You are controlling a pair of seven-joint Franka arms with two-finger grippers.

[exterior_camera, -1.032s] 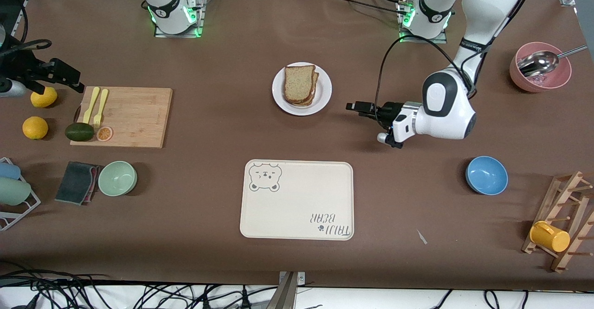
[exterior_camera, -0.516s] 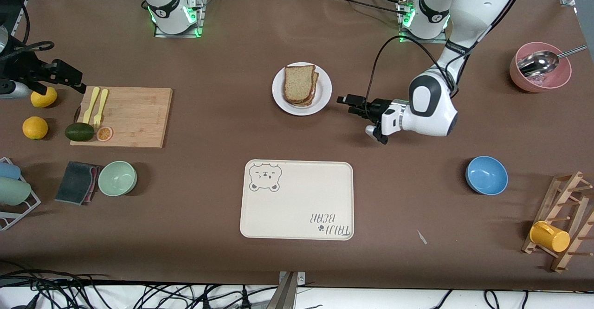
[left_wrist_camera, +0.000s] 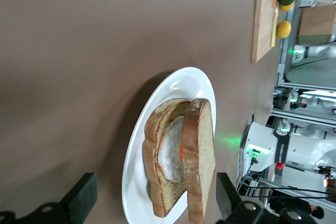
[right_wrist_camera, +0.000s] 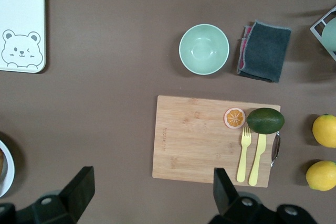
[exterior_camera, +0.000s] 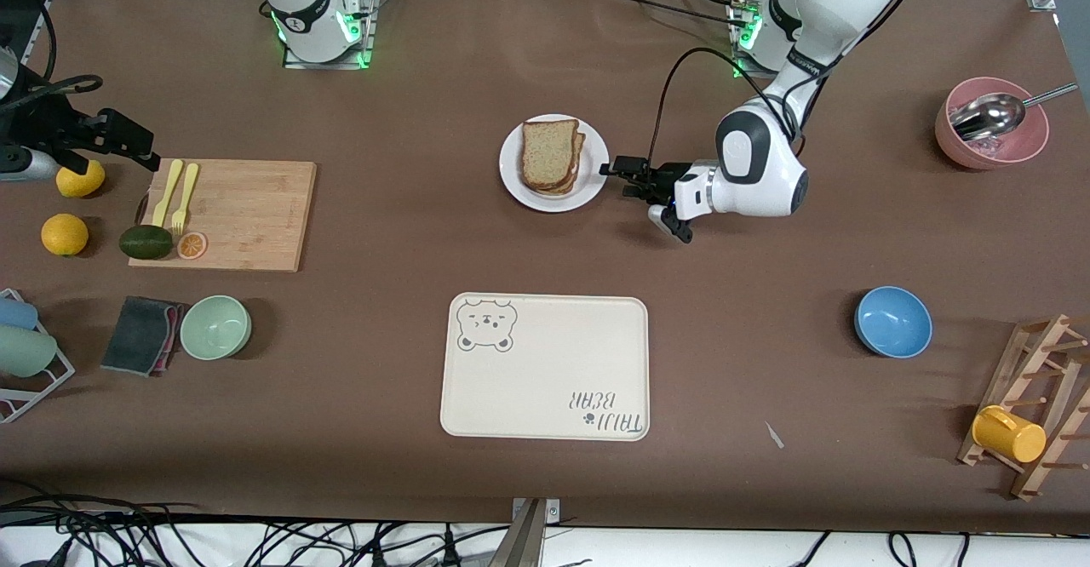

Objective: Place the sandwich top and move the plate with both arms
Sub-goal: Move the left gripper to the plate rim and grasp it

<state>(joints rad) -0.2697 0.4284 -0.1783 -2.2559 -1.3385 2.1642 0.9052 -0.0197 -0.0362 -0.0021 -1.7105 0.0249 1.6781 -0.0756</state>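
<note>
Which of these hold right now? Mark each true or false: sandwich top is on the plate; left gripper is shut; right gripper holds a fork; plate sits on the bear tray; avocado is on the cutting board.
1. The sandwich top is on the plate. True.
2. The left gripper is shut. False: open, beside the plate.
3. The right gripper holds a fork. False: open and empty, over the cutting board.
4. The plate sits on the bear tray. False: it sits on the table.
5. The avocado is on the cutting board. True.

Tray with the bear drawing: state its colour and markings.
Cream tray, with a dark grey bear face in one corner and dark lettering in the diagonal corner; the front view shows it best.
</note>
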